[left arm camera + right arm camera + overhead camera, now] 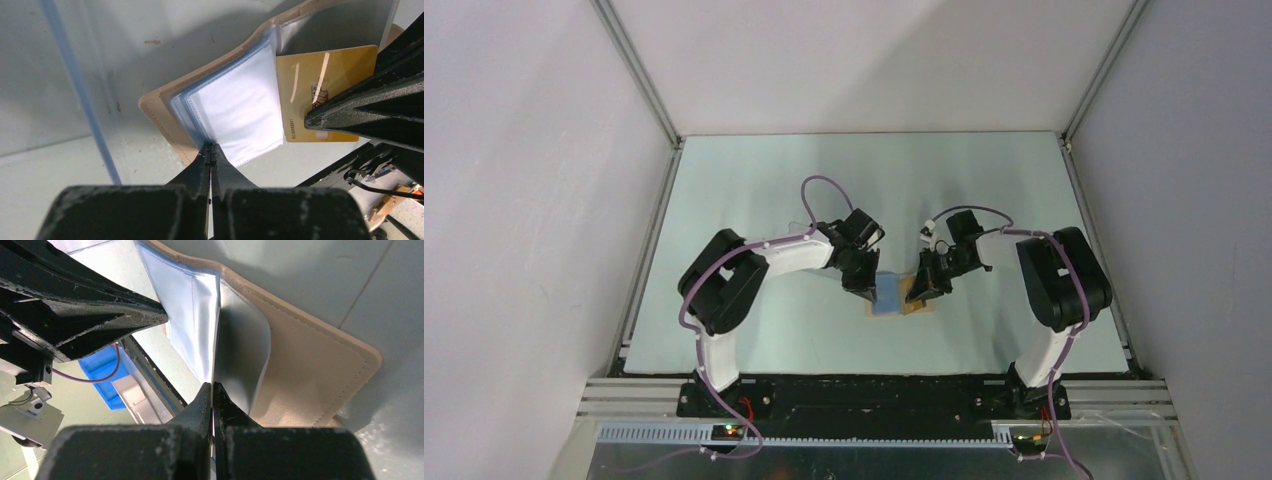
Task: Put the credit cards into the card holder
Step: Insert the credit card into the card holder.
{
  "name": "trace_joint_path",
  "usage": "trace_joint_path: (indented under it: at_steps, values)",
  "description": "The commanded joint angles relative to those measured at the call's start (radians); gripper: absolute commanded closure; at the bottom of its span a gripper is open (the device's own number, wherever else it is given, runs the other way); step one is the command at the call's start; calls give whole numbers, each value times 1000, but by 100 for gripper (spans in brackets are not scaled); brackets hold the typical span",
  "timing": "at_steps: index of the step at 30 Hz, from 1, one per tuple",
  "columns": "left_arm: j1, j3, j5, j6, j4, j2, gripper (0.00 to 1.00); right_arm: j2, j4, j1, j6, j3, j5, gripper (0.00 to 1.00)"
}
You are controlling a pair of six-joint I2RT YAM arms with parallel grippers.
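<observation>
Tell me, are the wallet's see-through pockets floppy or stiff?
Probably floppy: the plastic pockets bow where the right gripper pinches one. Likely light and slippery too, being thin and glossy. The stitched cover of the card holder looks firmer.

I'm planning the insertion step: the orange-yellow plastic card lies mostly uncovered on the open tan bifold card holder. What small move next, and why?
Probably nudge the card up under the clear sleeve with the shut right gripper, whose tip sits on it, while the shut left gripper pins the blue-tinted sleeves of the card holder.
</observation>
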Motion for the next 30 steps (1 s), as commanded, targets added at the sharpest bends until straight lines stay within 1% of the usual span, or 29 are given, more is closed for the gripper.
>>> trace_joint_path:
  at_steps: [1,4,10,14,17,24,30]
  values:
    - [3,-1,-25,50,-37,35,100,-35,-52,44,-14,2,-37,100]
    - [3,-4,-26,53,-44,31,100,-77,-82,42,-1,2,28,100]
    - [3,-6,-35,64,-58,18,100,-170,-124,22,23,2,106,100]
    - [2,-8,-24,65,-58,-2,100,-199,-110,25,28,2,104,100]
    - [3,-5,-21,78,-59,-15,100,-181,-107,28,20,2,93,100]
    - [3,-23,-16,83,-63,-18,100,-63,-116,31,-9,9,64,100]
    - [3,-32,-16,86,-62,-12,100,-28,-77,36,-16,9,-14,100]
